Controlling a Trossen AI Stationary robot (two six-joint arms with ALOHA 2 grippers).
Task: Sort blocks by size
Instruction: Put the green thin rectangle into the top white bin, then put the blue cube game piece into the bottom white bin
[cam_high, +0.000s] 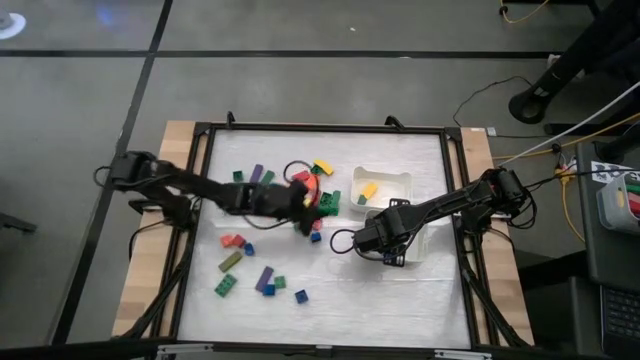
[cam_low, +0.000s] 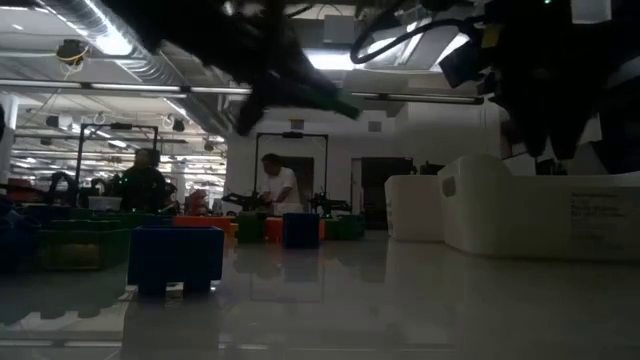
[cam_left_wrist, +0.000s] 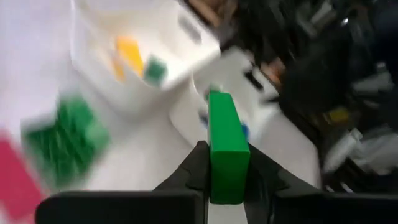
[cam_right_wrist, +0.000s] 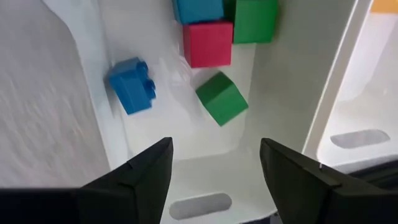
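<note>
A: Left end effector (cam_left_wrist: 227, 180) status?
B: It is clamping a long green plastic brick (cam_left_wrist: 226, 144) above the worktop's (cam_high: 400, 290) centre.
A: Right end effector (cam_right_wrist: 214, 171)?
B: It is hanging released over the white rectangular plastic tray (cam_right_wrist: 283, 99) containing small cube bricks (cam_right_wrist: 209, 42).

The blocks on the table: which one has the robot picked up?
The long green block, clamped in the left pincer and lifted off the table. The others lie loose or in the trays.

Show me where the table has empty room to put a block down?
Bare mat lies along the near edge, right of the lone blue block, below the right gripper. It is crowded mid-table, where the left gripper, clamping a green bar, hangs above clustered blocks.
</note>
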